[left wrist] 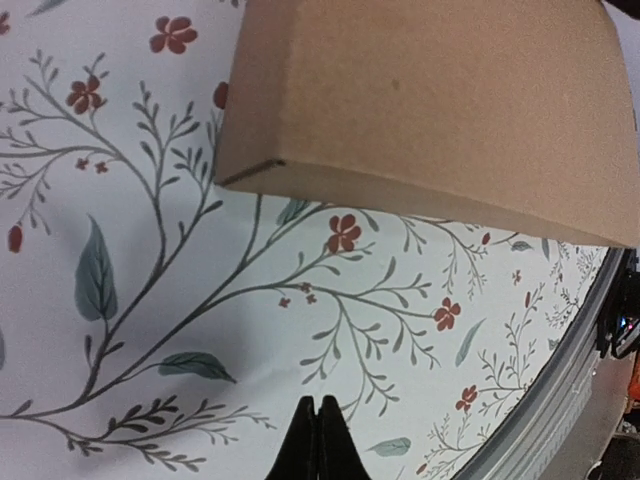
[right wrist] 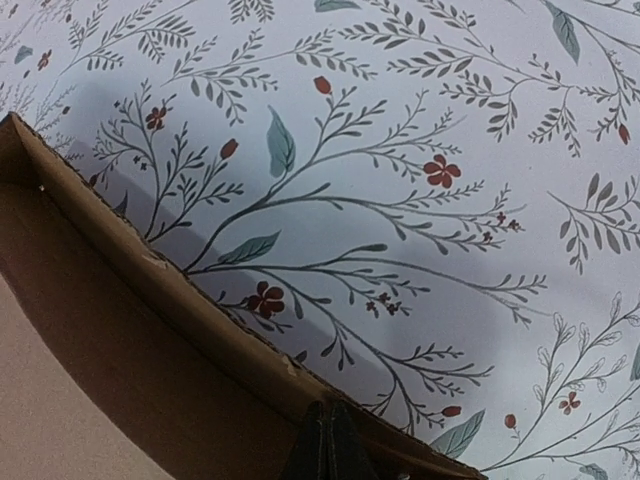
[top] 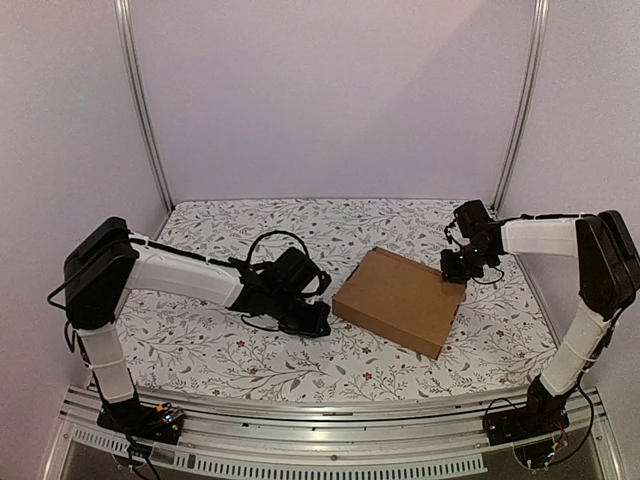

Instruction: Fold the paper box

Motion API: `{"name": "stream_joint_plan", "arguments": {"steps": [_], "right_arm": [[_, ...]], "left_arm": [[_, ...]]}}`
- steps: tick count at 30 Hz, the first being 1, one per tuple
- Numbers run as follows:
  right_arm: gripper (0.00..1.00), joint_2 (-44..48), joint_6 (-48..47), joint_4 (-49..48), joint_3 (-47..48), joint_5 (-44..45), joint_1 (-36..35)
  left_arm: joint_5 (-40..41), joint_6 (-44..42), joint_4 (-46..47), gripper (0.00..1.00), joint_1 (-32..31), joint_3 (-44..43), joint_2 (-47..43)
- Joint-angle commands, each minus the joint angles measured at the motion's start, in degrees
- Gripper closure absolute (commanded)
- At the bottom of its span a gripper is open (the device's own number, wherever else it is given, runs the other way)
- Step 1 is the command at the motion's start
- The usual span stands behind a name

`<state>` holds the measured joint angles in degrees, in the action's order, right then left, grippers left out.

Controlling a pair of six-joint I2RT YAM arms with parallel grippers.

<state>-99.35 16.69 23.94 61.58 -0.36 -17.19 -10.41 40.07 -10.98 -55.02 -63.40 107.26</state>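
The 2 arms are standing at the near edge of the table, and a flowery cloth (top: 250,360) is covering it. The left gripper (left wrist: 316,442) is hanging low over the cloth with its 2 fingers pressed together, holding nothing. The paper box (top: 400,300) is lying flat and not fully closed in the middle of the cloth, just past that gripper and not touching it. The right gripper (right wrist: 328,445) is sitting at the box's far right corner. Its 2 fingers are pressed together too, with the tips right at the box's edge. I cannot tell if they are touching it.
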Motion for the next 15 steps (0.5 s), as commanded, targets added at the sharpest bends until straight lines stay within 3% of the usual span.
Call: {"name": "stream_joint_plan", "arguments": {"steps": [1, 9, 15], "right_arm": [[1.00, 4.7, 1.4, 1.4, -3.8, -2.2, -4.6], [1.00, 9.5, 11.2, -0.3, -8.3, 0.0, -20.2], [1.00, 9.5, 19.0, -2.4, -6.6, 2.2, -31.7]], "left_arm": [[-1.0, 0.4, 1.3, 1.00, 3.7, 2.9, -2.9], [-0.6, -1.7, -0.3, 1.00, 10.5, 6.7, -8.1], [0.6, -5.9, -5.5, 1.00, 14.7, 5.4, -11.6]]}}
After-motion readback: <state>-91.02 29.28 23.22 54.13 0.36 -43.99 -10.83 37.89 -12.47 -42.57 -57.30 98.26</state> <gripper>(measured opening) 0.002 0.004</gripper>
